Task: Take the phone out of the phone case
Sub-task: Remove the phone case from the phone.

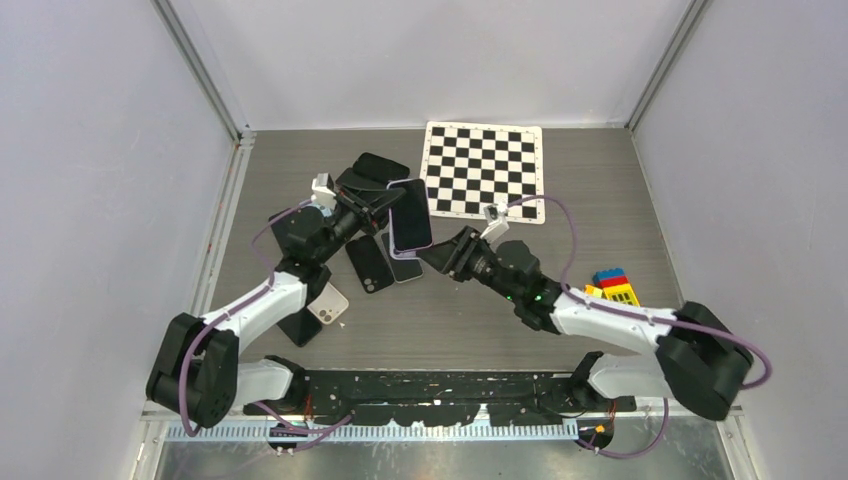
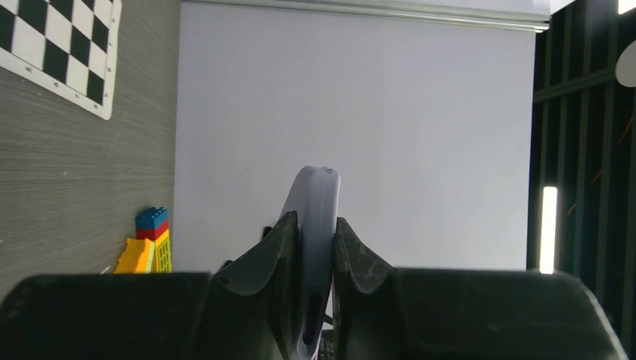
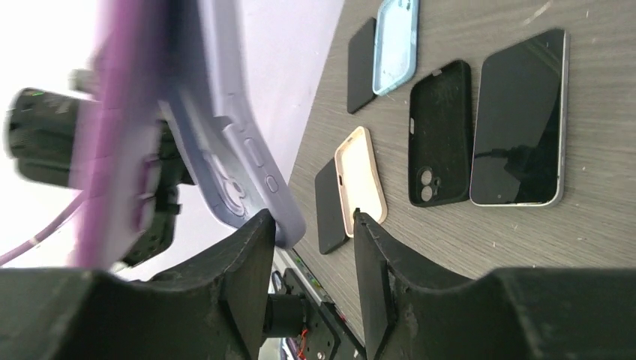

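Between left fingers [image 2: 276,264], phone case [image 2: 316,214] clamped; edge-on.

Checkerboard sheet [image 1: 484,168] lies flat, far side; coloured blocks [image 1: 614,287] nearer, to its right.

1. The phone case [image 2: 319,187] is pale lavender; the left gripper [image 2: 315,220] around it is black;
2. The table [image 1: 600,200] is dark grey with a fine streaked grain;
3. The board [image 1: 484,168] has black and white checks inside a white border;
4. The toy blocks [image 1: 614,286] are blue, red, yellow and green;
5. Three loose cases lie flat: a light blue case [image 3: 396,41]; a black case [image 3: 440,131]; a cream case [image 3: 360,180];
6. The cable [image 1: 575,245] is purple.
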`<act>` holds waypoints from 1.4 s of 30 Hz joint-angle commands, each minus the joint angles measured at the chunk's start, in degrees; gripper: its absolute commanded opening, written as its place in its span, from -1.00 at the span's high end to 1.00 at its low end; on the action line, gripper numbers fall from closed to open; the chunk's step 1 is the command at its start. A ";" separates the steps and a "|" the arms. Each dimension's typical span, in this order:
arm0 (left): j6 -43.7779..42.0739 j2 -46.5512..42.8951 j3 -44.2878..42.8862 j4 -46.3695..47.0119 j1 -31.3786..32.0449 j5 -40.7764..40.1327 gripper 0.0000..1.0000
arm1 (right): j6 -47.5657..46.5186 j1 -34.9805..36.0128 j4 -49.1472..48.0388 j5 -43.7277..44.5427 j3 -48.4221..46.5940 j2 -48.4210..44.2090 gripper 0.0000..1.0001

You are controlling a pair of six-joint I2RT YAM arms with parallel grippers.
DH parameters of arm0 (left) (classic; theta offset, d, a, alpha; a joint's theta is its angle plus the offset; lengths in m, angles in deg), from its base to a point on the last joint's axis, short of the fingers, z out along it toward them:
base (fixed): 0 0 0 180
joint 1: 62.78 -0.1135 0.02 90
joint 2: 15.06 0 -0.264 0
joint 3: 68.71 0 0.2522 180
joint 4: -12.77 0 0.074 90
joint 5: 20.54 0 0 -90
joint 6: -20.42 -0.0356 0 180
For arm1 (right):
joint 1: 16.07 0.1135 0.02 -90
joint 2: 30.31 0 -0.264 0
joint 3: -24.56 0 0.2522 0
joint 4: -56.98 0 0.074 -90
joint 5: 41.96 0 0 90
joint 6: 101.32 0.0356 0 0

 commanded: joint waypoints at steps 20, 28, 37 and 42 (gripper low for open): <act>2.88 6.11 -4.69 6.15 -0.19 6.71 1.00 | -7.89 -3.76 15.83 -6.89 -3.06 -25.41 0.15; 2.38 6.48 -4.63 5.97 -0.17 6.85 1.00 | -2.59 -3.78 10.69 -11.82 -3.51 -21.33 0.34; 1.10 5.96 -4.82 6.06 -0.22 7.44 1.00 | -1.57 -3.80 7.96 -12.84 -4.66 -18.14 0.36; -2.45 5.12 -5.44 4.31 -0.22 7.85 1.00 | -1.50 -3.80 7.76 -13.31 -5.41 -17.69 0.51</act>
